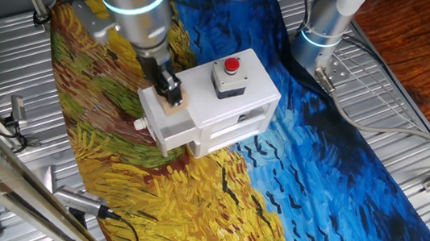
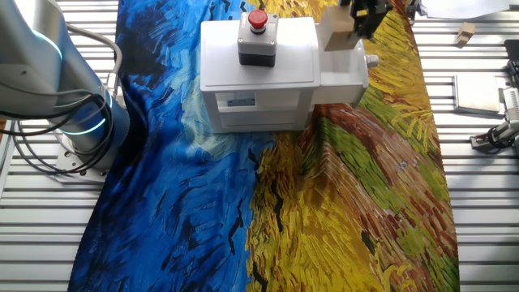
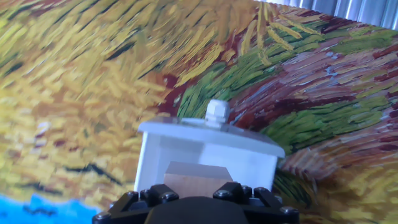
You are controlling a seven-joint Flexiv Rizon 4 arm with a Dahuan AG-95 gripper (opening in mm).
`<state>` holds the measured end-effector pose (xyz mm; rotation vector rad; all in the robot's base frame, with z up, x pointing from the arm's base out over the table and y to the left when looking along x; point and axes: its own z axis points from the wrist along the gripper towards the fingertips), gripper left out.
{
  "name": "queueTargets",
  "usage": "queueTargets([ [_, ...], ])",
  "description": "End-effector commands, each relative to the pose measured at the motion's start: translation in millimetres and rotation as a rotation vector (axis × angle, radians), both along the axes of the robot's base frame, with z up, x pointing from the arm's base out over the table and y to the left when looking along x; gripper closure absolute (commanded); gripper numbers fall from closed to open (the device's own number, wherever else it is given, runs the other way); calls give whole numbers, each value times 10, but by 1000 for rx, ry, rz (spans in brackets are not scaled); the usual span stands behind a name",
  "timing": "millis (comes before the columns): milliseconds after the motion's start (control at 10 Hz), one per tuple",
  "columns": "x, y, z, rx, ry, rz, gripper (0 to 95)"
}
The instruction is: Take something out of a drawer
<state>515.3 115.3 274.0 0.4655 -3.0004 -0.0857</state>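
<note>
The pincer hangs over the pulled-out drawer, its black fingers holding the small tan wooden block. In the hand view the block is held between the black fingers, above the open drawer, and the fingertips themselves show at the bottom edge, either side of the block. In the other fixed view the pincer again stands above the open drawer, with the tan block in its grip.

The drawer is slid out of a white plastic box, and its flat front carries a small white knob that points away from the box. On top of the box stands a red push button on a grey base.

The box rests on a painted cloth of blue and yellow brushstrokes that covers the middle of the surface, a ribbed metal top. The drawer opens over the yellow half of the cloth. A second robot base stands at the surface's edge beside the blue half.
</note>
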Motion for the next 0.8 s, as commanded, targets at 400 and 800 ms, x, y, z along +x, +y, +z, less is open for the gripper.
queueTargets([
  [400, -43, 11, 77, -12, 1, 90, 950],
  [800, -43, 11, 77, -21, -13, 81, 950],
])
